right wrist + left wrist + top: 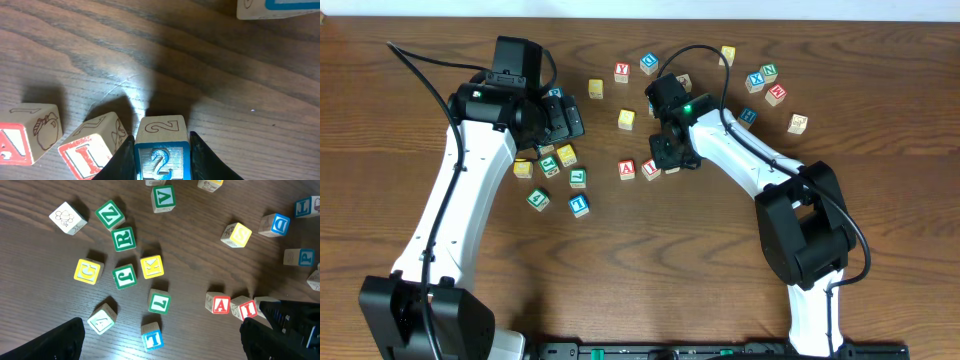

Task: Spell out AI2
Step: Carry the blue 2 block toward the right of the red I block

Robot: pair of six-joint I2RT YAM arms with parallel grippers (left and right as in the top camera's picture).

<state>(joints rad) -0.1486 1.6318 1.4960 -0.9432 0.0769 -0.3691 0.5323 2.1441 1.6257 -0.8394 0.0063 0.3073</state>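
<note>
Item 1, the 2 cube [161, 150]. We log its blue digit facing the right wrist camera. The cube sits between the fingers [119, 161] of the right gripper [161, 162], whose jaws are narrowed against its two sides and hold it. We cannot tell whether its underside touches the table [880, 120]. From overhead the gripper hides it.

Item 2, the I cube [650, 169]. It lies on the table with its red letter up, turned askew, close beside the right gripper's near finger. We cannot tell whether cube and finger touch.

Item 3, the A cube [627, 169]. Its red letter is also up. It lies on the table just beside the I cube, on the side away from the right gripper, so the three cubes form a rough row.

Item 4, the left gripper [161, 330]. Its jaws are spread wide with nothing between them. It hangs above a loose cluster of spare cubes: yellow K cube [151, 266], green L cube [159, 301], green R cube [123, 238] and blue T cube [151, 337].

Item 5, other spares. We note a red Y cube [622, 71], a blue X cube [756, 79] and a green N cube [769, 72] toward the table's far side, well apart from the row.
</note>
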